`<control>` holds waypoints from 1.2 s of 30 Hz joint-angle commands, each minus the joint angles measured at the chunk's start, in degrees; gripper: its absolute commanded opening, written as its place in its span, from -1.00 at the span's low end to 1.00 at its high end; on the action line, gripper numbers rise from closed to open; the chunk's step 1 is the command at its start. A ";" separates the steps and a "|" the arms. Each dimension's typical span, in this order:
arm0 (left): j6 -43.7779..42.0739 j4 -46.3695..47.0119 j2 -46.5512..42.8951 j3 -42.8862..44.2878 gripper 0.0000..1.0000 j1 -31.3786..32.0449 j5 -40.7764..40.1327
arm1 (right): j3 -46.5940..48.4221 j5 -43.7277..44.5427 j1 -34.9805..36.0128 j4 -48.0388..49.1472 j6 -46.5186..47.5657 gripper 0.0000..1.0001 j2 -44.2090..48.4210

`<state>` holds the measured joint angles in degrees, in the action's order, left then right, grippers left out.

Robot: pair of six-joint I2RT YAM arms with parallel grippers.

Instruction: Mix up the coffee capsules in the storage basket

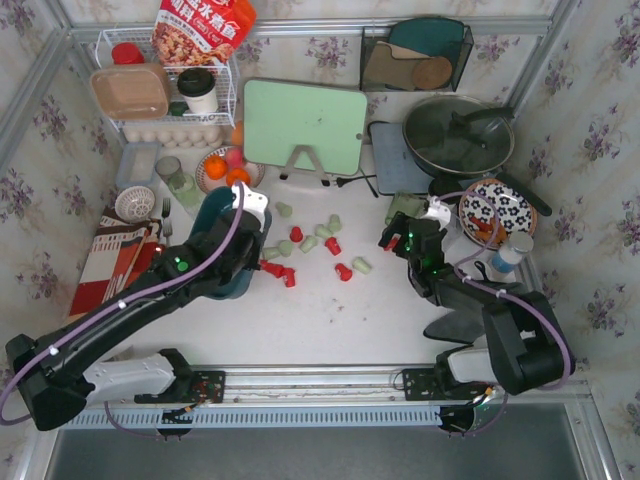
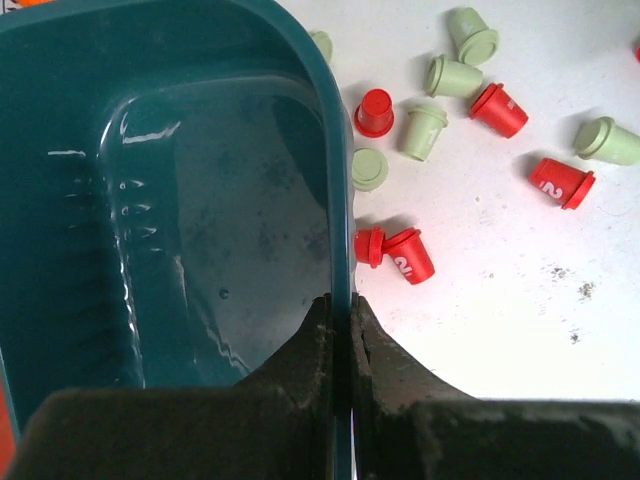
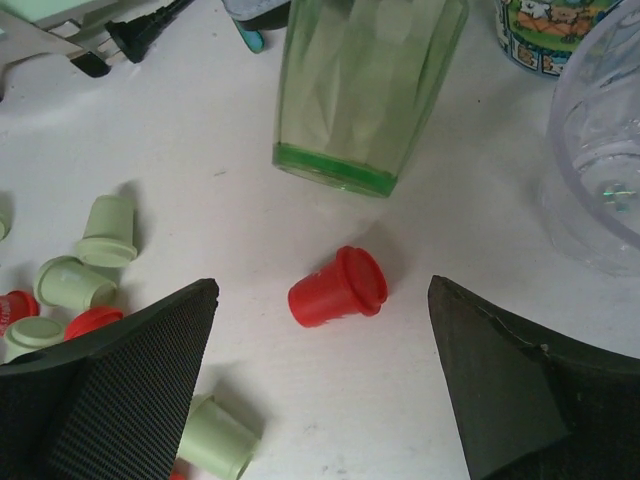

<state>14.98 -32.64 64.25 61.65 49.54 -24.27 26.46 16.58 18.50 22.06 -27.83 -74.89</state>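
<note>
The dark teal storage basket [image 2: 150,230] is empty inside; it also shows under my left arm in the top view [image 1: 212,208]. My left gripper [image 2: 342,305] is shut on the basket's right wall, one finger inside and one outside. Red and mint green coffee capsules [image 1: 333,246] lie scattered on the white table to the right of the basket [image 2: 425,130]. My right gripper [image 3: 323,300] is open, low over the table. A red capsule [image 3: 338,287] lies on its side between its fingers, untouched. In the top view the right gripper [image 1: 392,240] is right of the scatter.
A green glass [image 3: 365,90] stands just beyond the red capsule, and a clear glass [image 3: 600,150] is to its right. A mint cutting board [image 1: 303,125], a lidded pan [image 1: 458,135], a patterned plate [image 1: 497,212], a wire rack [image 1: 170,90] and oranges [image 1: 225,165] line the back.
</note>
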 commanded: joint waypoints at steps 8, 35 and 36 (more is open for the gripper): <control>-2.36 2.16 -3.72 -1.34 -1.00 0.30 1.29 | 0.15 -13.20 -2.13 13.09 -6.09 0.86 -11.82; -0.94 4.15 -4.81 -1.51 -1.00 0.22 4.52 | 24.87 -6.31 14.63 0.15 5.02 0.90 -28.12; -1.01 4.35 -4.91 -1.22 -1.00 0.26 4.90 | 25.47 -5.32 13.94 -0.48 6.78 0.90 -27.96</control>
<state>13.85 -30.28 59.94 59.24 49.82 -20.64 50.22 4.43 33.63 25.63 -27.73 -103.77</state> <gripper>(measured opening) 0.078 0.950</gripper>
